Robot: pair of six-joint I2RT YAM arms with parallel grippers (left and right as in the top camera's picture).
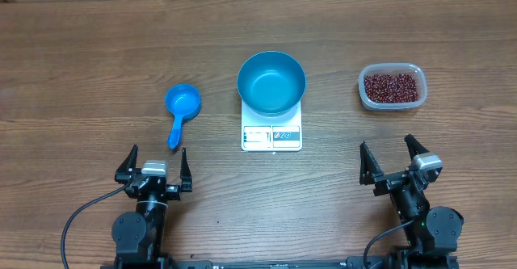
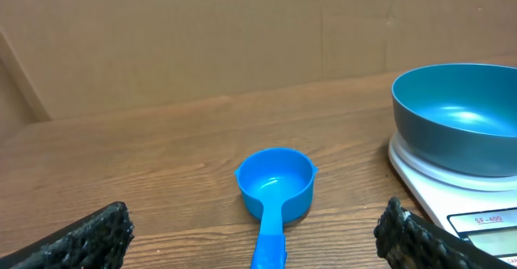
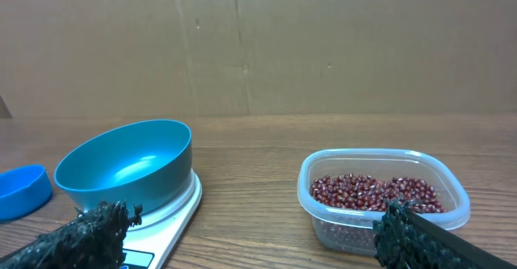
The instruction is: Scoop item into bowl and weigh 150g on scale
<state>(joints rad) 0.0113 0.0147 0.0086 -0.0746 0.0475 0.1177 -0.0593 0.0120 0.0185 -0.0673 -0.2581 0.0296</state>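
Both claws are wide open w/ nothing in them. The left gripper (image 1: 158, 153) sits at the near edge just in front of the scoop (image 1: 182, 104). The right gripper (image 1: 386, 143) sits at the near edge in front of the tub (image 3: 380, 152).

The beans (image 1: 392, 86) are all in that clear tub, on the right of the table (image 1: 81, 59), well apart from the bowl (image 1: 271, 81). The bowl is empty and sits on the scale (image 1: 271, 136) at table centre. It overhangs the platform, but the display shows in front.

Handling, my read:
- **Beans:** loose, dry, hard little grains. You can't pinch them, and they'll roll and bounce if spilled, so the scoop is your only way in.
- **Scoop:** looks like light rigid plastic, prob. slick. The handle points toward the left claw, so take it there. Grip mid-handle to rear end, fingers across the flat, so the cup rides level and clear of the pads. Too near the cup and the fingers will foul the tub wall.
- **Tub:** looks thin, light and low-walled. Expect it to slide or tip when the scoop digs in. Consider steadying it w/ the right claw on the near rim.
- **Bowl:** free-standing on the scale. Don't knock it or the reading shifts. Pour low, w/ small loads as you near the target.
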